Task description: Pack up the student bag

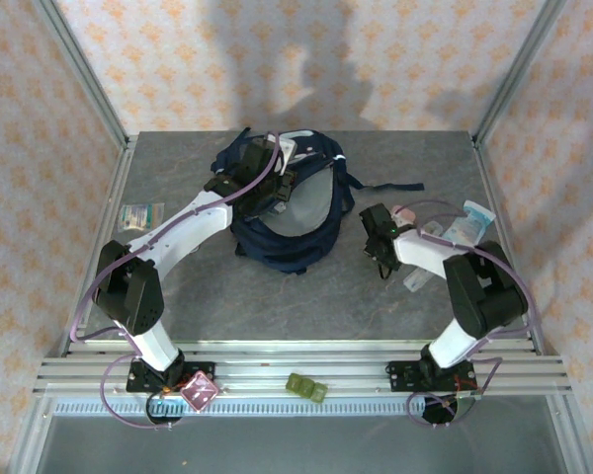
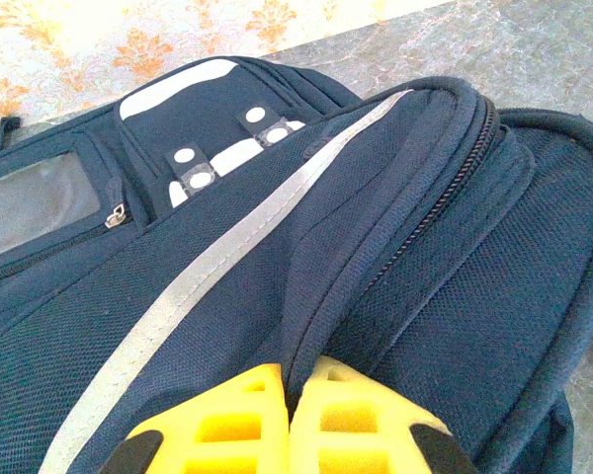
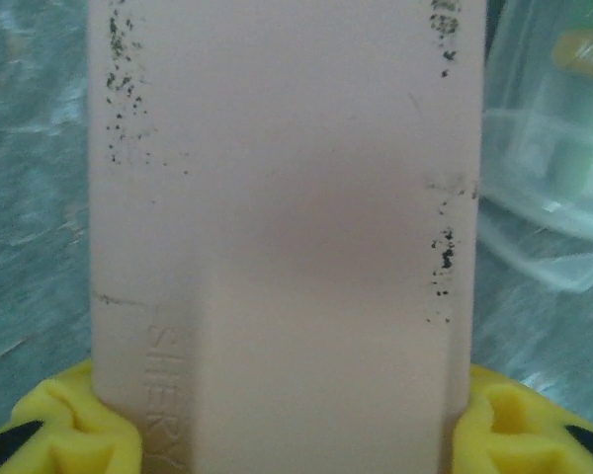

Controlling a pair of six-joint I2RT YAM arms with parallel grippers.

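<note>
The left gripper (image 2: 289, 383), pinching a fold of the student bag (image 1: 306, 255) at the middle back of the table (image 1: 227, 296), should hold it open wide while the right gripper (image 3: 277, 434), pinching the pink block (image 3: 277, 197), lifts that gently inside.

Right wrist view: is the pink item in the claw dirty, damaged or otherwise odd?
Yes: the pale pink block in the right claw carries black specks along both long edges, like grime or scuffing. No crack or break shows.
</note>
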